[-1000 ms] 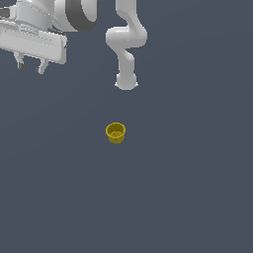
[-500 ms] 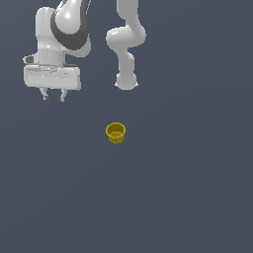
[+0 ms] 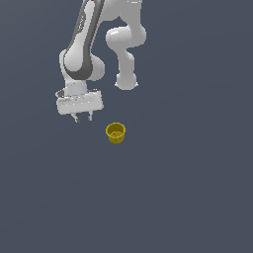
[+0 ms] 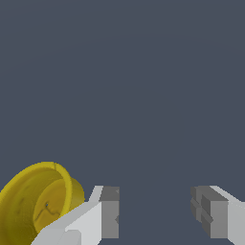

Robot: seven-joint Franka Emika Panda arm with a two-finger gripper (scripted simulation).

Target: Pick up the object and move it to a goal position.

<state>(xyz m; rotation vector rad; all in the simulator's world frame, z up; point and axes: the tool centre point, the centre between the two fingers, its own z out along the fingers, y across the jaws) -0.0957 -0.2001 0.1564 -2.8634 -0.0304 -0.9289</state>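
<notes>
The object is a small yellow cup (image 3: 115,132) standing upright on the dark grey floor near the middle of the exterior view. My white gripper (image 3: 82,118) hangs a short way toward the exterior view's left of the cup and slightly above it, fingers pointing down, not touching it. In the wrist view the gripper (image 4: 155,213) stands open with nothing between its grey pads (image 4: 110,213), and the yellow cup (image 4: 38,203) lies outside the fingers, beside one of them, its open mouth showing.
The arm's white base (image 3: 126,81) stands behind the cup in the exterior view. The plain dark grey floor (image 3: 188,188) stretches all around.
The arm has swung down and toward the exterior view's right, bringing the gripper from the upper left corner to just beside the cup. The cup has not moved.
</notes>
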